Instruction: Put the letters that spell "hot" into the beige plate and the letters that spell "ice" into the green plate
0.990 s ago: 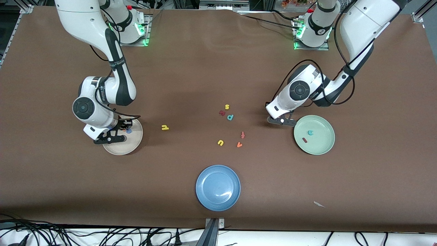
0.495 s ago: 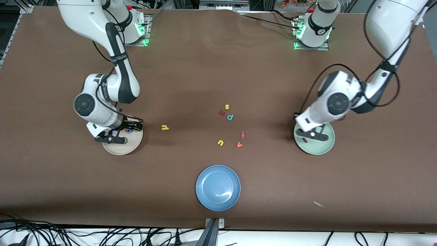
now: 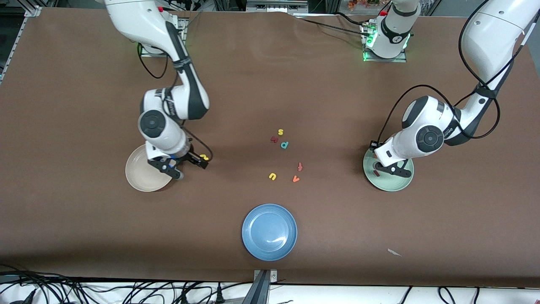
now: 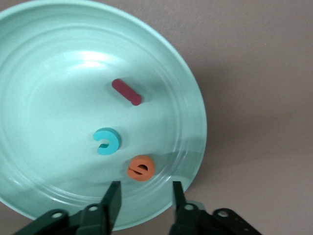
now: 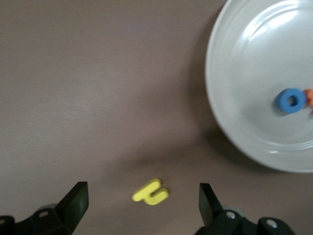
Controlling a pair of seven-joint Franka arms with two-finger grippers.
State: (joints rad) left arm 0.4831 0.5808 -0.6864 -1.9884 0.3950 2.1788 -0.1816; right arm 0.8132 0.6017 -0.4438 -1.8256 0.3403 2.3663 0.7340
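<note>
Two grippers: both are hanging low over the table, one at each arm's end.
Left gripper (image 4: 143, 203): is hovering over the green plate's rim with its fingers parted and nothing between them; the orange e is lying just clear of the fingertips.
Right gripper (image 5: 142, 203): is hanging over bare table beside the beige plate, jaws spread wide and holding nothing, with the yellow h lying on the table between them.
Green plate (image 4: 29, 58): is sitting at the left arm's end of the table, with three letters lying in it.
Red i (image 4: 126, 92): is lying flat in the green plate, apart from the other two letters.
Teal c (image 4: 106, 141): is lying in the green plate, near the orange e.
Orange e (image 4: 141, 168): is lying in the green plate, near its rim.
Beige plate (image 5: 244, 73): is sitting at the right arm's end of the table.
Blue o (image 5: 292, 101): is lying in the beige plate.
Orange t (image 5: 309, 99): is touching the blue o in the beige plate, mostly cut off by the edge of the right wrist view.
Yellow h (image 5: 151, 192): is lying on the table just beside the beige plate, not in it.
Blue plate (image 3: 269, 231): is sitting nearer to the front camera than both other plates.
Spare letters (image 3: 285, 145): are lying scattered mid-table, between the two plates.
</note>
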